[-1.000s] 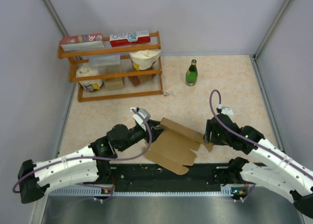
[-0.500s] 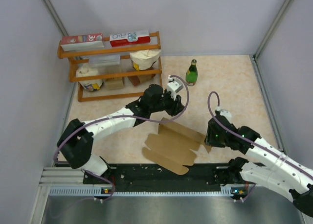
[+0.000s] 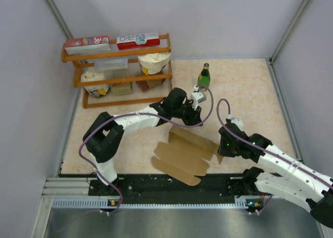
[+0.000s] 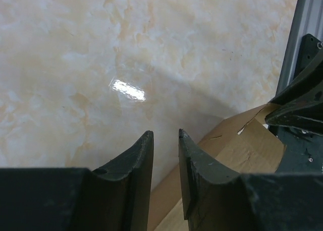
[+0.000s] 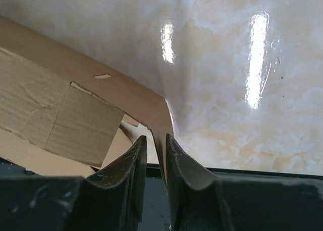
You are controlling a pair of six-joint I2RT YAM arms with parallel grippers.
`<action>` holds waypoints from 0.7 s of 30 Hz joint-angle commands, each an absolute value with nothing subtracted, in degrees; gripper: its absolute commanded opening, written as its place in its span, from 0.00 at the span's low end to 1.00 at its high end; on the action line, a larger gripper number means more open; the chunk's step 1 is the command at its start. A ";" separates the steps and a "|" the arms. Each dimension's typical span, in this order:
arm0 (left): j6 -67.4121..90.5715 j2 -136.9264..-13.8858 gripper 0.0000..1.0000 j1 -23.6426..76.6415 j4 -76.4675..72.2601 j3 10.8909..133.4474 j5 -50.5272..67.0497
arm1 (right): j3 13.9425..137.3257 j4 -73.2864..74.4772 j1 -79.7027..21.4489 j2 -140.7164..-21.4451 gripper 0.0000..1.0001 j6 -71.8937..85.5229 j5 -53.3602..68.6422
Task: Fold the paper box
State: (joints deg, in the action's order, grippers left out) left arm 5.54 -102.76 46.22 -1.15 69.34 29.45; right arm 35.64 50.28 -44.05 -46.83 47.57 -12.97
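The box (image 3: 183, 152) lies on the table (image 3: 244, 87) at the near middle, just beyond the black strip at the arms' bases. It is a brown cardboard sheet, mostly flat and open, with its far edge bent up into a low wall and its flaps spread toward the near side. The right gripper (image 5: 154, 140) is at the box's right corner. Its fingers are drawn close together about the thin edge of a raised flap, which runs down between them. The left arm reaches far across from the left, bending over the table to the far edge of the box. The left gripper (image 4: 164, 137) hangs there with its fingers only a narrow gap apart and nothing between them. Bare table shows through the gap, and the cardboard lies just below and to the right of the fingertips; whether they touch it I cannot tell. A wooden shelf (image 3: 130, 100) with goods stands at the far left. A green bottle (image 3: 203, 78) stands upright to its right, beyond the left arm's wrist.
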 commanded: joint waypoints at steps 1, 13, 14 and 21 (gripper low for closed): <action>4.05 -102.83 0.31 46.05 -1.50 69.00 33.13 | 35.24 46.94 -43.51 -47.81 0.19 46.32 -14.32; 2.28 -102.83 0.26 43.86 5.01 67.41 31.64 | 37.26 37.45 -43.59 -51.41 0.04 32.54 -16.96; 2.20 -102.66 0.26 43.51 5.18 67.15 31.55 | 37.53 36.57 -43.59 -51.94 0.04 30.61 -17.22; 1.85 -100.37 0.25 41.93 7.64 66.09 28.31 | 40.95 31.38 -43.68 -57.91 0.02 19.00 -17.40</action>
State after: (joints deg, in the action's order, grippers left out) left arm 2.83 -102.91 42.65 6.24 66.65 30.15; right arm 36.40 37.43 -44.05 -55.00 28.01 -15.81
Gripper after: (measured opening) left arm 0.254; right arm 0.025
